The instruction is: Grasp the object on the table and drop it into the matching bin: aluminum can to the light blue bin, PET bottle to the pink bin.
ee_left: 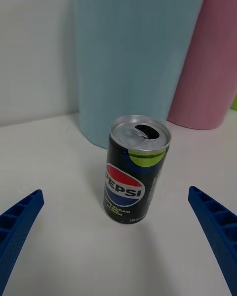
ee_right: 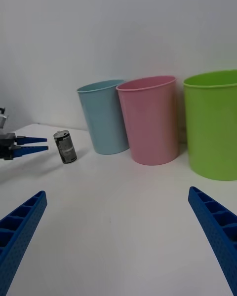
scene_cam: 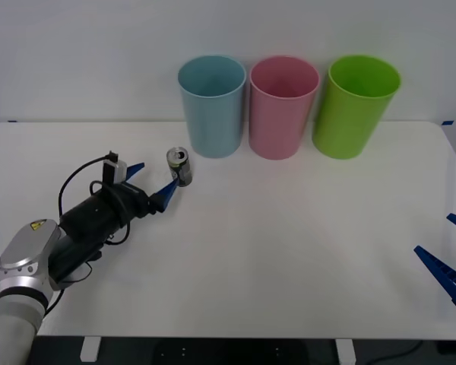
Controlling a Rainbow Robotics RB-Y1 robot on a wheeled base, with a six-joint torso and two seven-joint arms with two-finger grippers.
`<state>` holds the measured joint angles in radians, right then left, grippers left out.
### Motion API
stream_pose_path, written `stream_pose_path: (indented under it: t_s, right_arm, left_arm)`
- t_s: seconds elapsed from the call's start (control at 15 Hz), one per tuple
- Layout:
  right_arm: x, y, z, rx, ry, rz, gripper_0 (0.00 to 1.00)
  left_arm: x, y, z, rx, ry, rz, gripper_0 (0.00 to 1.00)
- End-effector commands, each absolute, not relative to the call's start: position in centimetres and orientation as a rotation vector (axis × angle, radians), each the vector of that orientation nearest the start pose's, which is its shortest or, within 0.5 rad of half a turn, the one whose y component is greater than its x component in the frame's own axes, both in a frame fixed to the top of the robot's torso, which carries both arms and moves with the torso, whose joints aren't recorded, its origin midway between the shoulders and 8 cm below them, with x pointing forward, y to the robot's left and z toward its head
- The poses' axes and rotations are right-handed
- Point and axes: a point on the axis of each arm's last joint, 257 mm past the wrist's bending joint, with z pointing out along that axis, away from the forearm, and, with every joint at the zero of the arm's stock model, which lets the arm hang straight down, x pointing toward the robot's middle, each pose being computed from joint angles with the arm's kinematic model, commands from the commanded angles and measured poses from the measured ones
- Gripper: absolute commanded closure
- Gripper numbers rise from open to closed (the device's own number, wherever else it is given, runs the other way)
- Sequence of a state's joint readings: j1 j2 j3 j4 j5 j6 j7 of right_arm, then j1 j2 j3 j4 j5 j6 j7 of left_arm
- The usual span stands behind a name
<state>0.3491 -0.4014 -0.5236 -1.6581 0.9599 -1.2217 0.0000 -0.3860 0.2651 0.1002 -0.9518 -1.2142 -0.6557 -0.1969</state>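
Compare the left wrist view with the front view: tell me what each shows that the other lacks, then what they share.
Left wrist alone: the Pepsi logo on the can and its opened top. Front alone: the left arm reaching with the left gripper open just short of the can, and the right gripper open at the table's right edge. Both: the upright can, the light blue bin behind it, the pink bin, the lime green bin.

Left pincer [scene_cam: 153, 185], fingers spread, sits just beside the upright can [scene_cam: 180, 166] on the table [scene_cam: 289, 251].
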Motion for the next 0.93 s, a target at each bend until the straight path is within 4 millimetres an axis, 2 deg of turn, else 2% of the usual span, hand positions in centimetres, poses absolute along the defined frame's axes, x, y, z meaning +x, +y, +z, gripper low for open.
stream_pose_path:
  t_s: [0.07,0.53,0.93]
  right_arm:
    - [34.2,-33.0,-16.9,-0.465,1.441,0.567,0.00]
    - [34.2,-33.0,-16.9,-0.465,1.441,0.567,0.00]
    - [34.2,-33.0,-16.9,-0.465,1.441,0.567,0.00]
  left_arm:
    - [60.1,17.4,-26.6,0.421,1.639,-0.401,0.00]
    - [62.5,15.2,-27.0,0.457,1.679,-0.377,0.00]
    - [64.2,14.5,-27.5,0.488,1.721,-0.323,0.00]
